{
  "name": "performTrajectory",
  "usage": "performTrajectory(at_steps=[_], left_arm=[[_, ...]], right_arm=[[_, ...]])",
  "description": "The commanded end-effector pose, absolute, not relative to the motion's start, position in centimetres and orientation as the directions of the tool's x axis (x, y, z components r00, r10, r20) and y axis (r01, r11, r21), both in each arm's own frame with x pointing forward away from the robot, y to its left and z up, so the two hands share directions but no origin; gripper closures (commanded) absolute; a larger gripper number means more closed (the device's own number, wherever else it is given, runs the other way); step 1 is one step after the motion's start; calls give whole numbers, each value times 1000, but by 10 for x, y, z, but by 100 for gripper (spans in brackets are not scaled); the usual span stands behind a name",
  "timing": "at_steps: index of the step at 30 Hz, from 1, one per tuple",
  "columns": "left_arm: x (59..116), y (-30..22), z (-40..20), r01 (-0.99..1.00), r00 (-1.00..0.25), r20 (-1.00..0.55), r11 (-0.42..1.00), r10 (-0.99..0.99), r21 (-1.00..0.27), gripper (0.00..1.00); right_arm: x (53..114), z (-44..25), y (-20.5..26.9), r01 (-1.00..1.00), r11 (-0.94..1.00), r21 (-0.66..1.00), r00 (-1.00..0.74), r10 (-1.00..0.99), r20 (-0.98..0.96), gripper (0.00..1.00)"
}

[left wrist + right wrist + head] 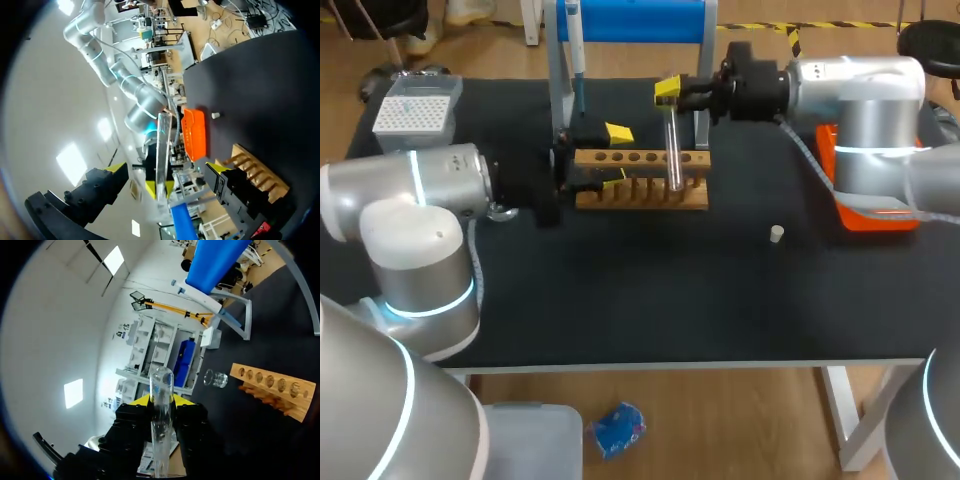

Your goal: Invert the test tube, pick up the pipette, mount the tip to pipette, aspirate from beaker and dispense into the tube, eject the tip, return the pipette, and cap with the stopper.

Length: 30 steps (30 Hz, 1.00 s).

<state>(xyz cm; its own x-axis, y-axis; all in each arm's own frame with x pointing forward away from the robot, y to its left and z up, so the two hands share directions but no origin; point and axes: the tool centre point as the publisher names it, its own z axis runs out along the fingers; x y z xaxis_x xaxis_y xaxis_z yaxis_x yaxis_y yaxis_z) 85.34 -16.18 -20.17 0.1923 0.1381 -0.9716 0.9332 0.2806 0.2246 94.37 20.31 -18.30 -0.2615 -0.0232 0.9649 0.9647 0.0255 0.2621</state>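
The right tool point(161, 402) is clenched on the tube point(673, 150), which lies level in it over the wooden rack point(640, 196). The left tool point(616, 156) stands released at the rack's 9 o'clock end, fingers apart, holding nothing. The stopper point(776, 234) lies on the bench point(650, 300) at 4 o'clock from the rack, well apart from both tools.

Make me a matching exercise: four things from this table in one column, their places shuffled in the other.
1. test tube
2. stopper
3. pipette
4. white box

A. hanging on the blue stand
B. at the far left corner of the table
C. held in the right gripper
D. on the bare table, right of the rack

Pairs: 1-C, 2-D, 3-A, 4-B.
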Motion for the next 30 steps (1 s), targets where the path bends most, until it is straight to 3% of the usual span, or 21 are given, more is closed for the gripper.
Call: performTrajectory(at_steps=[1, 30], left_arm=[[855, -175, -204, 945, 158, -977, 265, 142, 191, 0], [864, -209, -218, 966, 173, -978, 175, 119, 192, 0]], right_arm=[[950, -187, 210, 968, 40, 248, -247, -23, 969, 100], [949, -203, 236, 988, 75, 131, -132, 4, 991, 100]])
